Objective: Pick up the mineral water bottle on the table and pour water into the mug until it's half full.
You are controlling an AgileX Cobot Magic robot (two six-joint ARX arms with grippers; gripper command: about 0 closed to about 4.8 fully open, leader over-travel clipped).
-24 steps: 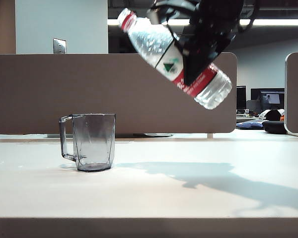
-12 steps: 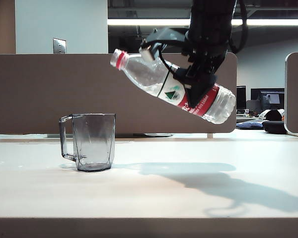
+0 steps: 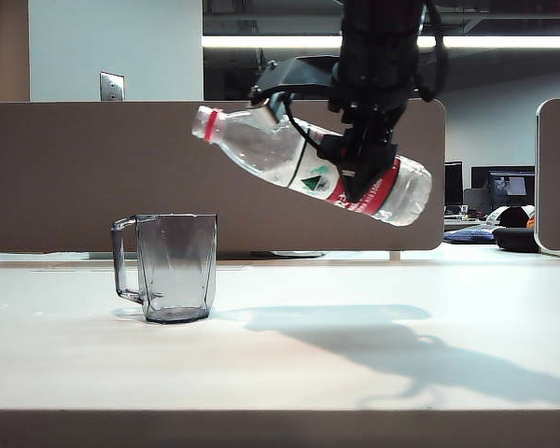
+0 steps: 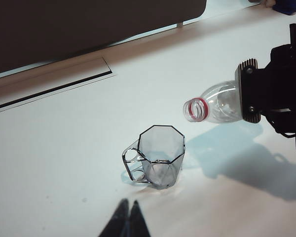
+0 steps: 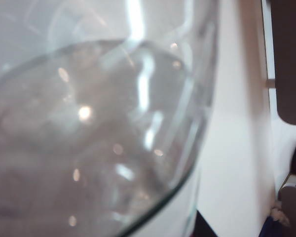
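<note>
The mineral water bottle (image 3: 261, 149) hangs tilted in the air, its uncapped red-ringed mouth pointing left and slightly up. My right gripper (image 3: 359, 173) is shut on its labelled middle from above. The smoky-grey mug (image 3: 175, 266) stands upright on the table (image 3: 355, 373), handle to the left, below the mouth. In the left wrist view the bottle (image 4: 214, 103) ends beside the mug (image 4: 160, 155), not over it, and no water falls. My left gripper (image 4: 128, 205) is shut and empty, high above the table. The bottle (image 5: 89, 123) with water inside fills the right wrist view.
A brown partition (image 3: 93, 177) runs behind the table. A long cable slot (image 4: 54, 84) lies in the tabletop by the partition. Office clutter (image 3: 504, 224) sits far back on the right. The arm's shadow (image 3: 401, 345) falls on the table to the right of the mug.
The right gripper has carried the bottle down and to the left and laid it flatter, so its mouth is lower and nearer the mug. The mug has not moved.
</note>
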